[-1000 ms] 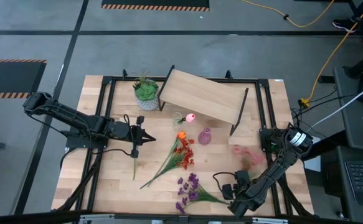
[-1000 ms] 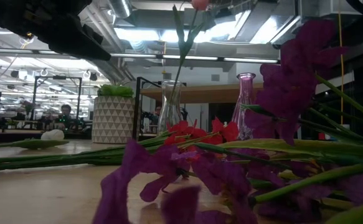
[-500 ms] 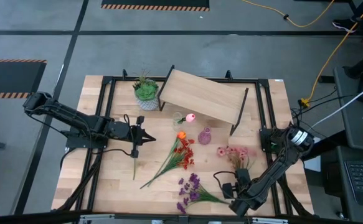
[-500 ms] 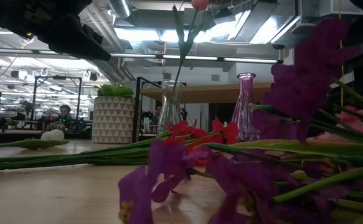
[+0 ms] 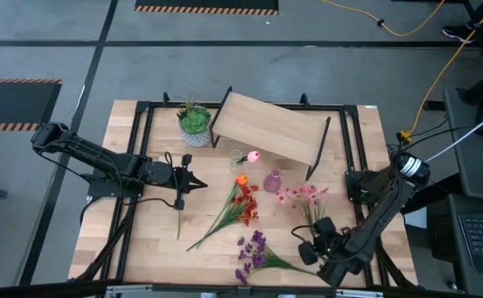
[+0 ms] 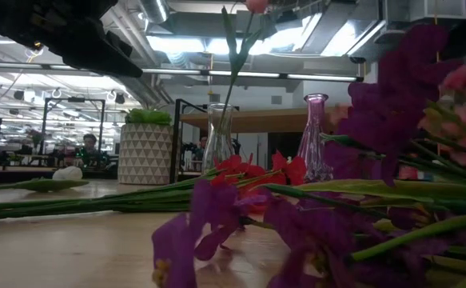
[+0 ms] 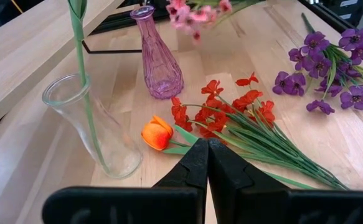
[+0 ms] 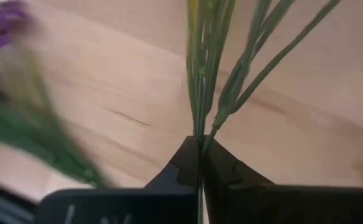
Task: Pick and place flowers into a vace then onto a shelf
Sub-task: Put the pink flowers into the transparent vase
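Pink cluster (image 5: pixel 302 195) in right pincer (image 5: pixel 312 246)

Even overhead light, soft shadows, blur close to the lenses

The table (image 5: pixel 150 240) is evenly and brightly lit from above, with only faint shadows. In the low view, ceiling lights (image 6: pixel 177 44) glare white while near purple sprays (image 6: pixel 376 104) are dark and out of focus. In the right wrist view, purple blooms (image 8: pixel 7 25) and green stems (image 8: pixel 206 56) smear with blur.
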Controlling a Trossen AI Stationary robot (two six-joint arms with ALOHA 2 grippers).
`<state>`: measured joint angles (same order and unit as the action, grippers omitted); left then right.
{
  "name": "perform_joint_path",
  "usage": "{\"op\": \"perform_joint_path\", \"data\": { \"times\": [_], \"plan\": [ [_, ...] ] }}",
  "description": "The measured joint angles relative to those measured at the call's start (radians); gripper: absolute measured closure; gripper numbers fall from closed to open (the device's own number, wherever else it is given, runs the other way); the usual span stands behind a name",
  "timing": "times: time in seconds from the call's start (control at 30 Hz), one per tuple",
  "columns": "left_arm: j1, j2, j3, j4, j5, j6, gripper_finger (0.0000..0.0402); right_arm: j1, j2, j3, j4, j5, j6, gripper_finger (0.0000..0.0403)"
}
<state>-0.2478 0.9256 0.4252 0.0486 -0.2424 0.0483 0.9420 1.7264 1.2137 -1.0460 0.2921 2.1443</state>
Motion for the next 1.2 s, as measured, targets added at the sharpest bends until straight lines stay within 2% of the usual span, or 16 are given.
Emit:
{"op": "perform_joint_path", "data": {
  "times": [0.1,0.43,0.67,0.87,1.1,1.2],
  "plan": [
    [0.0,0.0,0.0,0.0,0.0,-0.001,0.0396,0.015,-0.049,0.0,0.0,0.064,-0.058,0.0402],
    [0.0,0.0,0.0,0.0,0.0,-0.001,0.0396,0.118,-0.119,0.001,-0.05,0.407,-0.129,0.0403],
    [0.0,0.0,-0.001,0.053,-0.063,-0.001,0.0387,0.122,-0.121,0.001,-0.049,0.541,-0.252,0.0403],
    [0.0,0.0,-0.001,0.152,-0.072,-0.001,0.0352,0.123,-0.126,0.001,-0.041,0.685,-0.395,0.0403],
    [0.0,0.0,-0.001,0.3,-0.069,-0.011,0.0288,0.123,-0.126,0.002,-0.023,0.868,-0.567,0.0403],
    [0.0,0.0,-0.001,0.34,-0.011,-0.037,0.026,0.123,-0.126,0.002,-0.013,0.904,-0.591,0.0403]
  ]
}}
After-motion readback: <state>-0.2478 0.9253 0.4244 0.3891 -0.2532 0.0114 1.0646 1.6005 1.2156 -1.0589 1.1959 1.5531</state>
